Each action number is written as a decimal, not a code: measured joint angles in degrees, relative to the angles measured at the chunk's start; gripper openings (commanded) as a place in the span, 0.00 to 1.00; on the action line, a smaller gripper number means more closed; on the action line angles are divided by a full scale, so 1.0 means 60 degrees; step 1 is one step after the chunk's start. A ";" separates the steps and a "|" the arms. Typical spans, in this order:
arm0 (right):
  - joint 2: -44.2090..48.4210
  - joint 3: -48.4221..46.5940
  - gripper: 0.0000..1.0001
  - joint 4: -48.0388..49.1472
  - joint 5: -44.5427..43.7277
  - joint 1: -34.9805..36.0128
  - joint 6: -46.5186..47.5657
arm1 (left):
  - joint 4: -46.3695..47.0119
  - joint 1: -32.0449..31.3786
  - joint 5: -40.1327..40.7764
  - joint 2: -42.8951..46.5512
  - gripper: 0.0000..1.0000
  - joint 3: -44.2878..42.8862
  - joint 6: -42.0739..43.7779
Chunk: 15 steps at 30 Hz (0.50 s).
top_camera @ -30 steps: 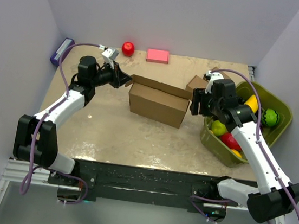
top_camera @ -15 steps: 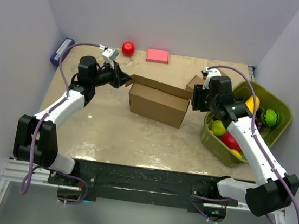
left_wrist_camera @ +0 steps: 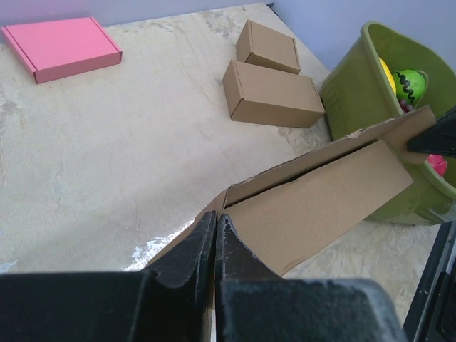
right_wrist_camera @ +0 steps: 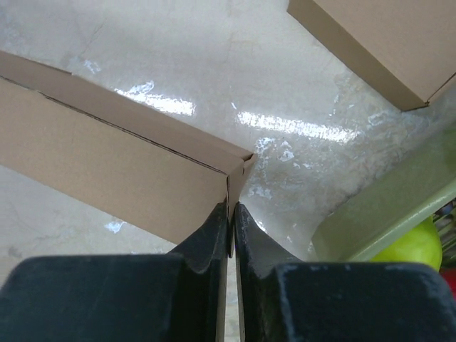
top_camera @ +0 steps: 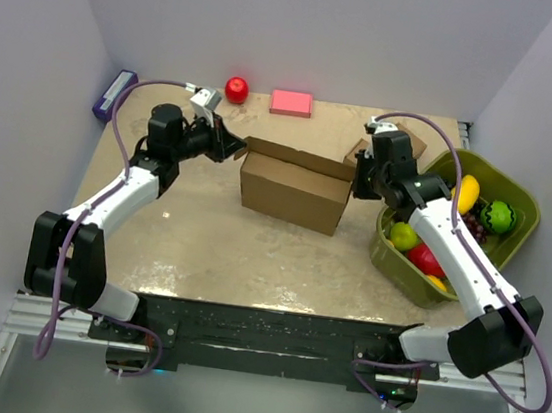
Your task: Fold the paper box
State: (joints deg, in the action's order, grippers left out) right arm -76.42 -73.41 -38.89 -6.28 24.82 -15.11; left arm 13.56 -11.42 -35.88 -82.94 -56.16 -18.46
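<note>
- A brown paper box (top_camera: 293, 191) is sitting in the middle of a pale, marbled desk (top_camera: 210, 249), standing up as an open-topped rectangular shape with its long side facing the arms.
- The left claw (top_camera: 238, 148) is reaching in from the left and pinching the box's far left corner; in the left wrist view its fingers are pressing together on a thin cardboard edge (no gap is showing between them).
- The right claw (top_camera: 358, 181) is gripping the opposite end, its fingers closing tight on the vertical cardboard edge at the right corner, as the right wrist view is showing up close.
- Two small brown boxes (left_wrist_camera: 274, 94), both shut, are lying side by side behind the right end of the paper box.
- A green bin (top_camera: 404, 275) is sitting at the right of the desk, holding yellow, green and red fruit (top_camera: 497, 216).
- A pink flat box (top_camera: 291, 103) and a red ball (top_camera: 236, 89) are resting near the back wall, well apart from the paper box.
</note>
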 measured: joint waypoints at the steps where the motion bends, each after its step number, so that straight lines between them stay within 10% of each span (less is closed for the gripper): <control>1: -0.0138 -0.0164 0.06 -0.0102 -0.0080 0.0004 -0.0131 | 0.0000 -0.0033 0.0066 0.0000 0.00 0.0000 0.0000; 15: -0.1155 -0.1464 0.00 -0.1184 -0.0860 0.0215 -0.1523 | -0.0331 -0.0430 0.1195 0.0171 0.00 -0.0055 0.0342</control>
State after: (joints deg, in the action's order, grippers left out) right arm -83.35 -82.19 -46.00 -11.44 26.11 -24.25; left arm 11.57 -14.00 -28.71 -81.91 -56.49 -16.40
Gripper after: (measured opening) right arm 0.015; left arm 0.052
